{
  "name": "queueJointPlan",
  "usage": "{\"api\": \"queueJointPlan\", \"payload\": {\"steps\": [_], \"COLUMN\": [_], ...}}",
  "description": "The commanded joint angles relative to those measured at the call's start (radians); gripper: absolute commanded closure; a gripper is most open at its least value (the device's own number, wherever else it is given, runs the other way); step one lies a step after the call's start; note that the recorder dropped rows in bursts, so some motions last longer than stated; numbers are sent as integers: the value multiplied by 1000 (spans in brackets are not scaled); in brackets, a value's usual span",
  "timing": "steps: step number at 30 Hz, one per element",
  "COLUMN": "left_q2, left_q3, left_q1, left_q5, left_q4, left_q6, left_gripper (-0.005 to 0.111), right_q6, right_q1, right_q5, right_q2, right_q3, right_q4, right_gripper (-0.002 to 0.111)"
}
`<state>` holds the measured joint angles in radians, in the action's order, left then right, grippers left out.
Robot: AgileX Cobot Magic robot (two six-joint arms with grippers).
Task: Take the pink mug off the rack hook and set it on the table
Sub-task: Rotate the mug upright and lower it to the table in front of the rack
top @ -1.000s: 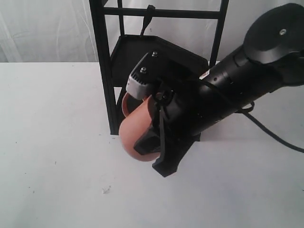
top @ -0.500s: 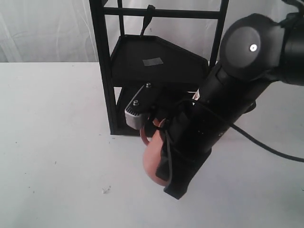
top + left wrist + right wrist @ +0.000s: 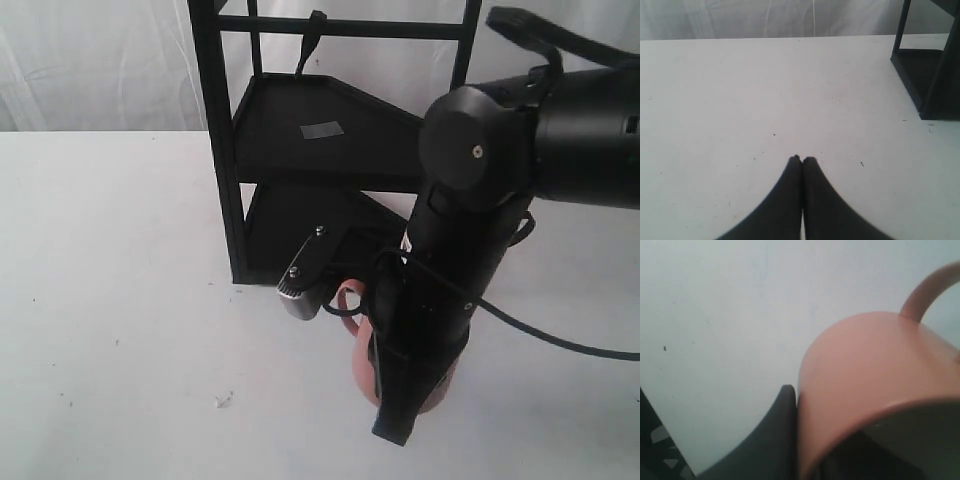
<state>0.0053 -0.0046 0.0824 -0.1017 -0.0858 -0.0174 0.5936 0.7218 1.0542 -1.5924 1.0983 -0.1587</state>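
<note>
The pink mug (image 3: pixel 362 368) is low over the white table (image 3: pixel 120 300), just in front of the black rack (image 3: pixel 215 150). My right gripper (image 3: pixel 405 415) points steeply down and is shut on the mug's wall. The arm hides most of the mug; its loop handle (image 3: pixel 345 294) sticks out towards the rack. In the right wrist view the mug (image 3: pixel 870 375) fills the lower right of the frame, with one black finger (image 3: pixel 775 440) pressed against its outside. Whether the mug touches the table I cannot tell. The rack hook (image 3: pixel 312 40) hangs empty on the top crossbar. My left gripper (image 3: pixel 801 159) is shut on nothing above bare table.
The rack's two dark shelves sit behind the mug; the upper one carries a grey tape patch (image 3: pixel 322 129). A small white scrap (image 3: pixel 222 400) lies on the table at the front left. The rack's base (image 3: pixel 930 85) shows in the left wrist view. A black cable trails right.
My right arm has swung down and to the right, carrying the mug from beside the rack's front post to low over the table in front of the rack. The left gripper was already shut and has not moved.
</note>
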Motion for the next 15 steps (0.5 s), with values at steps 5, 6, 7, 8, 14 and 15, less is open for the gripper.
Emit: {"api": "queueJointPlan", "payload": {"steps": [5,6,7,8,14,15], "left_q2": [-5,-5,-5,-5,-5,-5], "left_q3": [5,5,5,5,5,5], "left_q1": [-2,-2,-2,-2,-2,-2], "left_q5": [4,4,4,4,4,4], "left_q4": [-9,-9,-9,-9,-9,-9], "left_q6": [-2,-2,-2,-2,-2,-2], "left_gripper": [107,107,107,107,107,107], "right_q6": [-3,-3,5,12,79,83], "right_q1": [90,94,96,96,96,96], "right_q5": [-67,-78,-86,-86,-72,-70], "right_q2": [2,2,0,-6,-62,-76], "right_q3": [8,8,10,17,65,70], "right_q4": [47,47,43,36,14,9], "right_gripper": [108,108,108,108,108,108]}}
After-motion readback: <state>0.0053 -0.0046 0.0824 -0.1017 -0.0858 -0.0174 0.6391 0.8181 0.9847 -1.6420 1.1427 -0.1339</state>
